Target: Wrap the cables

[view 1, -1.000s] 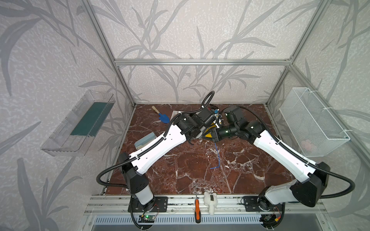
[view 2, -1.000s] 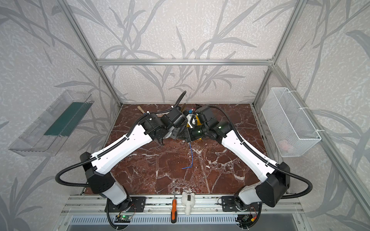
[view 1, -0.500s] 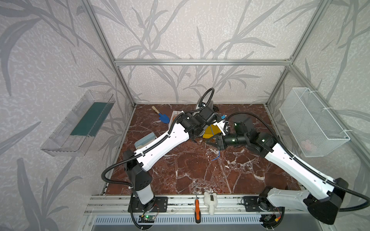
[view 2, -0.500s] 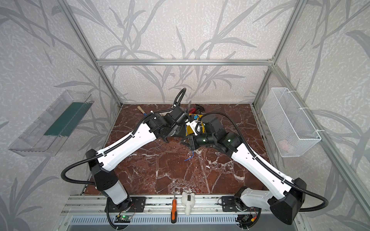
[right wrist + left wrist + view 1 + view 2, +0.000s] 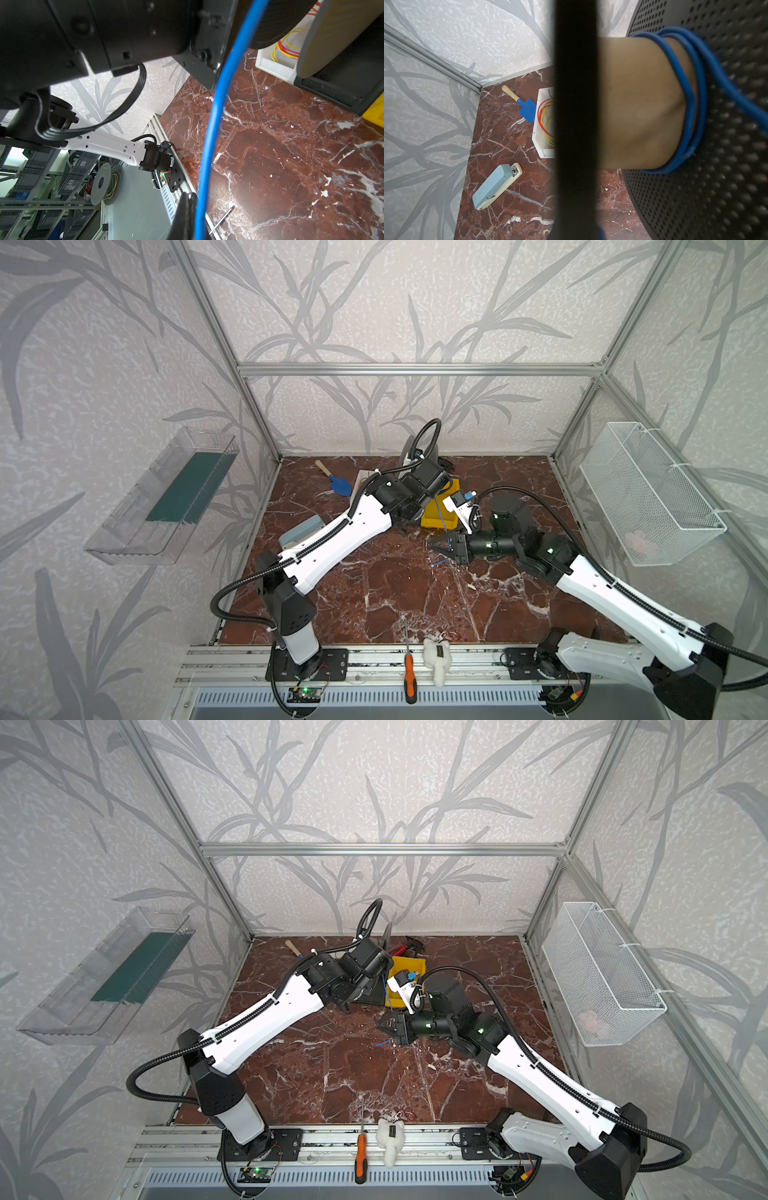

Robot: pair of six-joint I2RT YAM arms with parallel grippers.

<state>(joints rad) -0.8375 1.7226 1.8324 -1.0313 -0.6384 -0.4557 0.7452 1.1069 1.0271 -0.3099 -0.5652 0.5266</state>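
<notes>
Left wrist view sits right up against the spool (image 5: 633, 104): a tan core against a black perforated flange. The cable (image 5: 693, 104) is wound in a few bright-blue turns at the end of the core against one flange, and one strand leaves that bundle and runs out of frame. The left gripper (image 5: 415, 466) has its jaws pressed together; the fingers themselves are out of sight, and the spool it carries hangs clear of the marble floor (image 5: 395, 597). Beyond these jaws, down on the floor, lie a white tray (image 5: 536, 116) holding red and yellow wires (image 5: 545, 116), a blue trowel (image 5: 527, 108) just beside the tray, and a pale blue stapler (image 5: 496, 185) nearer the jaws and apart from both. In both top views the right gripper (image 5: 435, 545) is held well above the floor with its tips turned toward the left arm and its jaws pinching the cable. From those jaws the strand rises across a yellow bin (image 5: 436, 518) toward the spool, and a short loose end droops just below them. The right wrist view shows the blue line running close past the left arm's black wrist and down just beside one black finger (image 5: 185, 214).
</notes>
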